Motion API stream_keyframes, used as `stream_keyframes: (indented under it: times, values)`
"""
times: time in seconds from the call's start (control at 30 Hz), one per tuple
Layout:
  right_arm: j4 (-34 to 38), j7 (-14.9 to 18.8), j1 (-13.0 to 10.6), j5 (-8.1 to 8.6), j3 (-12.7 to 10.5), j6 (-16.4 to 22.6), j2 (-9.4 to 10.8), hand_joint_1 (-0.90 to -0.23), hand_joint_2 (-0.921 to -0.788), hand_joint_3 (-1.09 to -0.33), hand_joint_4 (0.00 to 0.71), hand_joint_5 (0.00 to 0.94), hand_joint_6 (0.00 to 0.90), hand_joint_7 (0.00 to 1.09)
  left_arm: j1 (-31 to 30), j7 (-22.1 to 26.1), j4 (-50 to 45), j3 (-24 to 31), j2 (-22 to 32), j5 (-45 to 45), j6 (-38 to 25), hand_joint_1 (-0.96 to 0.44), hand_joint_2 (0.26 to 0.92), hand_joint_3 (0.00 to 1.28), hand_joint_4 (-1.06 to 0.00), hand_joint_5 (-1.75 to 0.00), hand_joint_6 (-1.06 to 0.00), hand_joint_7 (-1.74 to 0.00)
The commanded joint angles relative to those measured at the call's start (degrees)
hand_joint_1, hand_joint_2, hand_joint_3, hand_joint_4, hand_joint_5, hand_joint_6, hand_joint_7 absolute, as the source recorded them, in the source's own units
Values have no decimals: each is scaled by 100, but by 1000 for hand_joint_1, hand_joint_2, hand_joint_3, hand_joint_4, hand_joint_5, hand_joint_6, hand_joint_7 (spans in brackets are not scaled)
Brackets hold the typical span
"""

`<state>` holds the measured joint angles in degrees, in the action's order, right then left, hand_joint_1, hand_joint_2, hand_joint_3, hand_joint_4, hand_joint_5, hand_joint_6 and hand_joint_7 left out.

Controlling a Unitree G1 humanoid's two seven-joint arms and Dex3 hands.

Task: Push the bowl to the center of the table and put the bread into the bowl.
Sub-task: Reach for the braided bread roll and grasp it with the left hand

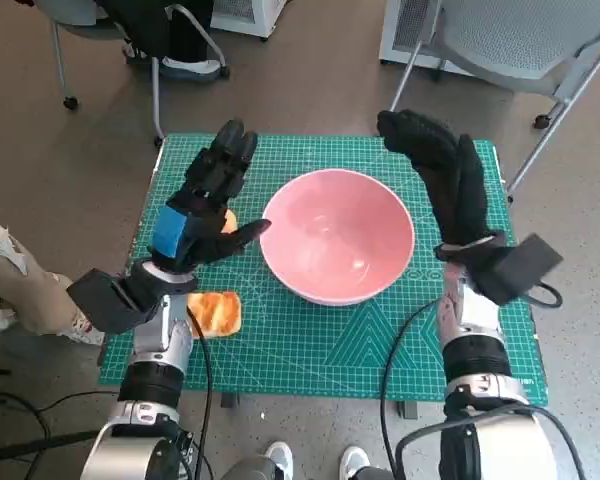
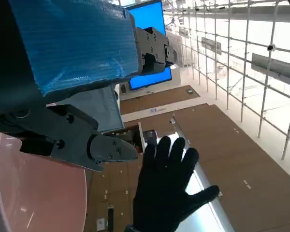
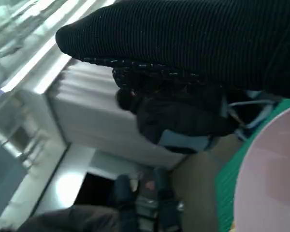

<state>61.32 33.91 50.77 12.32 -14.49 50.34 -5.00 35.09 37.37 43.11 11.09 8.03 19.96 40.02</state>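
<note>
Head view: one smooth round pink bowl [image 1: 338, 234] mid-mat on gridded green mat [image 1: 310, 340], two browned bread pieces [image 1: 216, 312] left of bowl, left hand [image 1: 205, 205] and right hand [image 1: 450, 175] flanking it, fingers spread, empty; left wrist view: glossy bowl rim [image 2: 34, 193], knitted right hand [image 2: 166, 188] splayed; right wrist view: bowl edge [image 3: 270, 179] beside mat.

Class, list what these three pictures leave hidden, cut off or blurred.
- Head view: the left hand covers much of the bread; whether one piece or two, unclear.
- Left wrist view: the bowl is cut off by the edge; bread unseen.
- Right wrist view: blurred; the right hand blocks most of the table.
</note>
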Motion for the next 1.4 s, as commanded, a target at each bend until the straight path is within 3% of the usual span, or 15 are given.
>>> stream_keyframes:
  times: [0.03,0.5,0.77,0.97,1.07,1.13,1.3,1.4]
  values:
    - [-88,181,-150,177,31,-55,88,-712,-921,-800,174,2,249,70,111,15,53,-13,-19,-26,-39,-282,921,193,-64,0,-189,0]
    - [-158,108,-192,209,75,-141,154,-680,-921,-800,177,2,248,79,120,33,-68,-12,70,-20,-39,-290,921,196,-66,-1,-191,-1]
    - [-210,181,-228,274,100,-223,204,-680,-921,-802,176,2,249,85,-165,-61,-1074,-61,363,-81,-430,-214,912,126,-33,0,-156,0]
    - [-306,191,-264,326,145,-252,230,-677,-921,-802,177,2,248,89,-738,-73,-2678,-240,1438,-825,-1467,-262,819,47,-3,1,-22,1]
    - [-333,184,-270,339,166,-247,232,-677,-921,-801,177,2,247,90,-1146,144,-3992,-259,2353,-1283,-2696,-308,766,18,0,1,-7,1]
    - [-334,187,-269,342,170,-238,230,-677,-921,-801,178,2,247,92,-1394,170,-4683,-194,2693,-1548,-3223,-308,735,9,0,1,-3,1]
    - [-333,169,-260,329,177,-231,234,-676,-921,-799,178,2,246,95,-1870,11,-5834,26,3079,-2103,-3972,-302,677,2,1,1,-4,-1]
    - [-324,159,-260,319,181,-217,243,-674,-921,-799,178,1,245,97,-2086,-90,-6046,181,3036,-2018,-3930,-311,666,1,1,1,-22,-11]
